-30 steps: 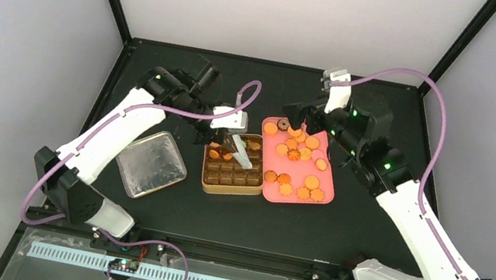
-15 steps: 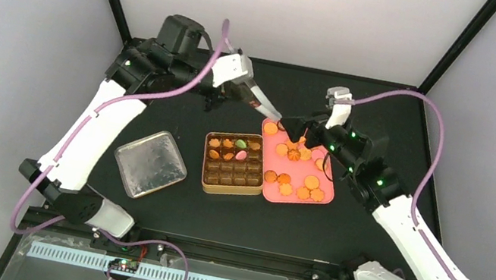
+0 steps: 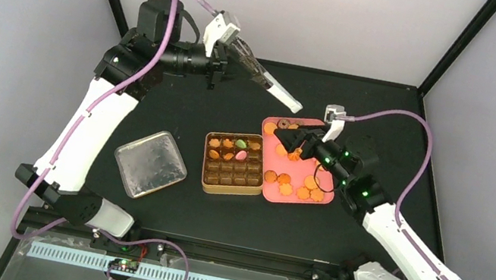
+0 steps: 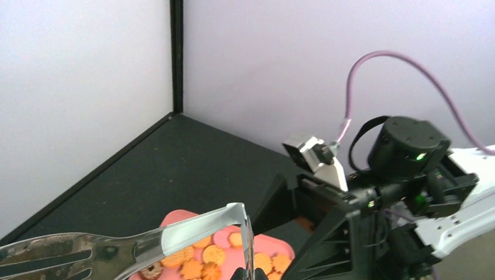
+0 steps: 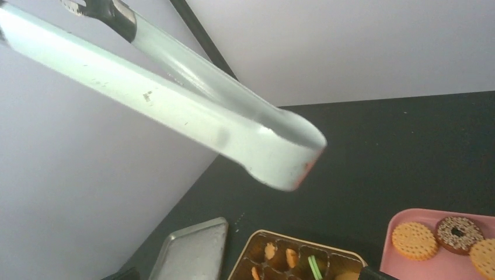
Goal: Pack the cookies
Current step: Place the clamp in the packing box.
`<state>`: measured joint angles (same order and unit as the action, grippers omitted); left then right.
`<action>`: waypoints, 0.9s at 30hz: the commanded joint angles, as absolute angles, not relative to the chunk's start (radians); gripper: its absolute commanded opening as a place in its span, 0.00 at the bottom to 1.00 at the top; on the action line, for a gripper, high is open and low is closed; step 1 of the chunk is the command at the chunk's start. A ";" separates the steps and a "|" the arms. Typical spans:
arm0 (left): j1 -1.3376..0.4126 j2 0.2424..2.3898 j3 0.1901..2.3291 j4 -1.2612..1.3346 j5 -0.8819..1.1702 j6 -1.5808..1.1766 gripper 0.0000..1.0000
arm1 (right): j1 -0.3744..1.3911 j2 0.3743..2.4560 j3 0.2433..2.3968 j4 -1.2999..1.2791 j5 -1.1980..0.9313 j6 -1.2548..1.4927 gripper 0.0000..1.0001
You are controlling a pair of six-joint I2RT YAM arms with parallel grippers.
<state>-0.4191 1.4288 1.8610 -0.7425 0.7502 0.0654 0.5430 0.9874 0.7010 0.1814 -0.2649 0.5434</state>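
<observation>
Black tabletop (image 3: 181, 109) fills the top view, boxed in by pale walls. You see most of the cookies (image 3: 311, 182) lying flat on the pink tray (image 3: 266, 160), which sits just beside the brown tin (image 3: 231, 179). Only the tin's two far rows hold a few, and its lid (image 3: 150, 163) lies well apart to the left. Your left end effector (image 3: 239, 48) is clenched on the metal tongs (image 3: 269, 87). Their long axis slants from far-left to near-right, tip aimed toward the tray's far-left corner. Your right end effector (image 3: 291, 142) hangs spread, grasping nothing, over the tray's far end.

From the left wrist, the tongs (image 4: 175, 236) reach out above the tray (image 4: 280, 246). The blades nearly meet at the tip, with no cookie between them that you can see.

From the right wrist, the tongs (image 5: 204, 111) cross high overhead, with the tin (image 5: 300, 242) and tray (image 5: 435, 217) below. That arm's own fingers barely show.

By the look of it, you are between picks. Next you need to lower the tip to one cookie, ease the blades apart, straddle it and squeeze. The cookies are round or flower-shaped, so they have no long axis to line up with. Come in from above and mind the right arm.
</observation>
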 commanded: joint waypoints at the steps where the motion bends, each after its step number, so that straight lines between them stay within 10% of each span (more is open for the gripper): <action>1: -0.415 1.422 1.865 -0.657 0.836 -0.062 0.01 | 0.538 1.013 0.710 0.303 -0.279 0.581 1.00; 13: -0.406 1.329 1.574 -0.632 0.889 -0.109 0.01 | 0.538 1.073 0.728 0.332 -0.339 0.526 0.71; 27: -0.399 1.273 1.229 -0.901 0.836 0.440 0.03 | 0.538 1.177 0.707 0.285 -0.328 0.445 0.61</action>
<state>-0.3859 1.2491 1.3155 -0.6624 0.8532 0.1989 0.5533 1.1587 0.6662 0.2070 -0.4427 0.4168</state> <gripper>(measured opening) 0.021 0.630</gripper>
